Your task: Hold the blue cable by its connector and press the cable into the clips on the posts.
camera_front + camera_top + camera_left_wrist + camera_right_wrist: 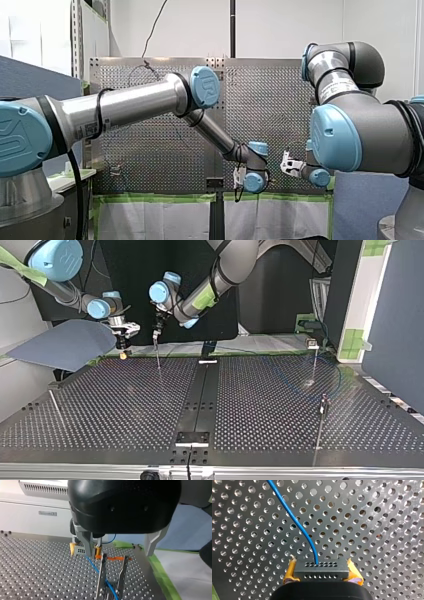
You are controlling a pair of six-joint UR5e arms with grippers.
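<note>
In the right wrist view a black connector (321, 570) sits between the yellow pads (290, 573) of my right gripper (322, 576), which is shut on it. The blue cable (294, 521) leaves the connector and runs ahead over the perforated table. The left wrist view shows that same connector (79, 550), and the cable (93, 565) passes between the two long metal prongs (101, 580) of a post's clip; my left gripper (111, 577) stands open around it. At the top view's left my right gripper (122, 351) hangs close beside my left gripper (158, 364).
Thin posts stand on the table: one with a clip (313, 345) at the top view's back right, another (323, 407) nearer on the right, and a post (56, 407) at its left. Slack blue cable (339, 374) loops at the right. Green tape (160, 575) marks the table's edge.
</note>
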